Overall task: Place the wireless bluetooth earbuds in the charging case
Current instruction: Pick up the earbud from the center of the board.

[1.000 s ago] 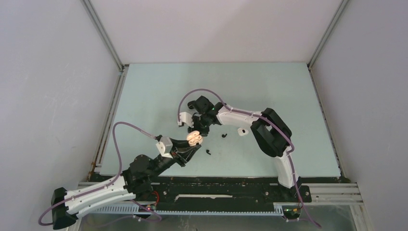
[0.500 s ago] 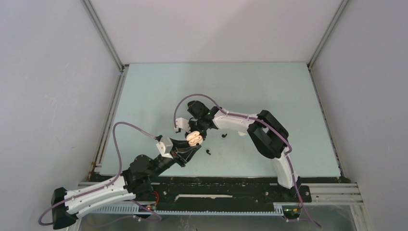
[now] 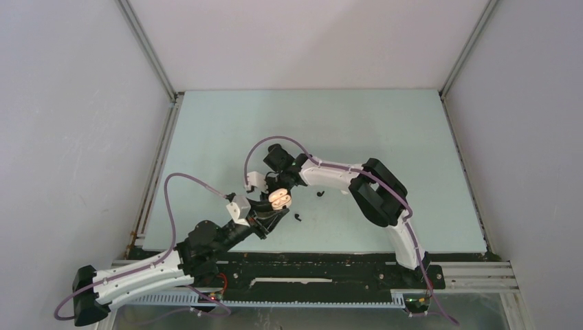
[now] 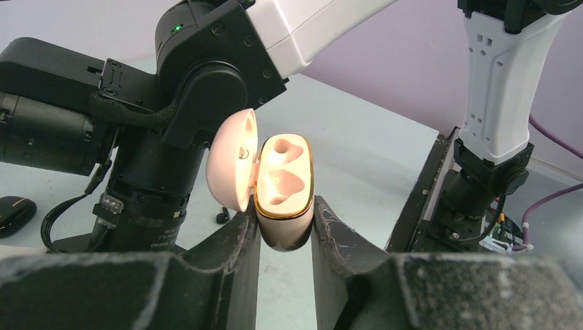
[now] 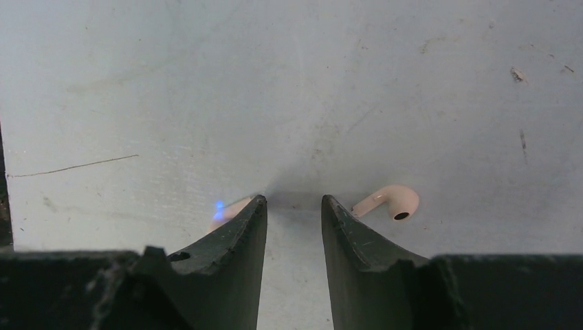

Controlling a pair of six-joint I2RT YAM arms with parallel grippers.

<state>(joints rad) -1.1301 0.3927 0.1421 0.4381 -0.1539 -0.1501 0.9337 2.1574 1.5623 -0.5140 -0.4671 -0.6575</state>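
At the bottom left of the overhead view, the left arm [image 3: 137,275] is reaching up and to the right over the near edge of the table [image 3: 385,130]. The left gripper [image 4: 283,216] is clamping the charging case [image 4: 282,185] by its lower body, with one finger pressing on each side, and is holding it upright above the table. The case is standing open. Its lid [image 4: 230,165] is hanging out to the left in the left wrist view, and both moulded wells inside the gold-rimmed body are lying open to view.

Just right of the case in the overhead view, a black earbud [image 3: 297,218] is lying on the table. A second black earbud [image 3: 320,193] is lying a little higher, close under the right arm [image 3: 330,173]. That arm is bending in from the lower right toward the centre of the frame, and its wrist is sitting just beyond the case.

The right gripper [image 5: 294,203] is pointing down at the table with its jaws parted and only bare table between them. A pink earbud [image 5: 388,199] is lying just beside the right-hand finger in the right wrist view; whether it is touching that finger cannot be told. Another pale earbud [image 5: 230,210] is peeking out from behind the left-hand finger, beside a small blue glint.
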